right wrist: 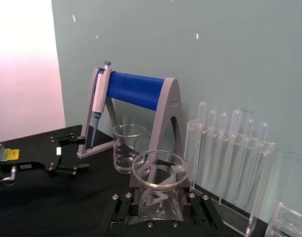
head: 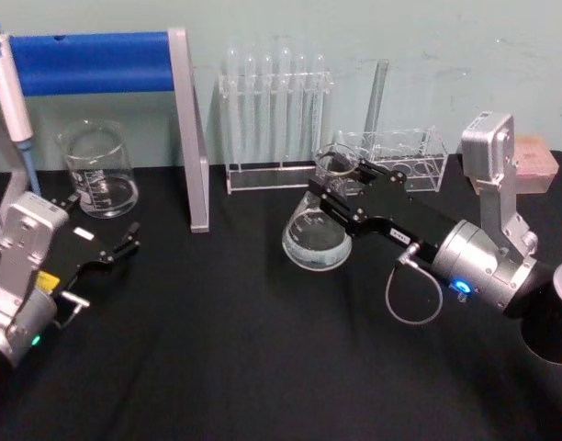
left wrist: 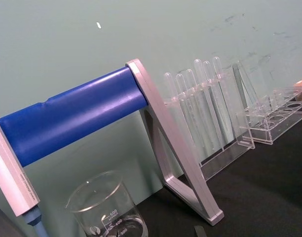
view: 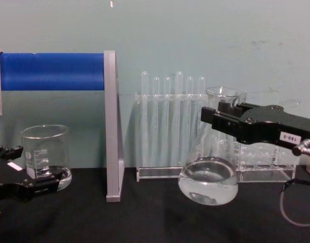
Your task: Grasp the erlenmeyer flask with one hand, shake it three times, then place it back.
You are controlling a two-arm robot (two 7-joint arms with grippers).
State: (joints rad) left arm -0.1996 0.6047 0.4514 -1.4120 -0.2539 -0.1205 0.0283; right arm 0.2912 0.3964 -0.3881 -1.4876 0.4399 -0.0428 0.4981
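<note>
Flask (head: 316, 230), clear glass, conical, a little liquid inside: tilted, toward the black tabletop's (head: 263, 367) back edge. Neck clamped between the jaws of the black right gripper (head: 343, 184), its arm reaching low from the right edge. Left gripper (head: 105, 222): jaws spread, empty, at the left edge.

We see the flask (right wrist: 159, 183) clamped at its neck by our right gripper (right wrist: 160, 211), a jaw on either side. Beyond it a beaker (right wrist: 127, 150) stands before the stand (right wrist: 141, 91), where a pipette (right wrist: 98, 96) hangs. A tube rack (right wrist: 230, 148) lines the surface's (right wrist: 37, 202) back edge. Our left gripper (right wrist: 84, 154) sits well apart, fingers spread.
</note>
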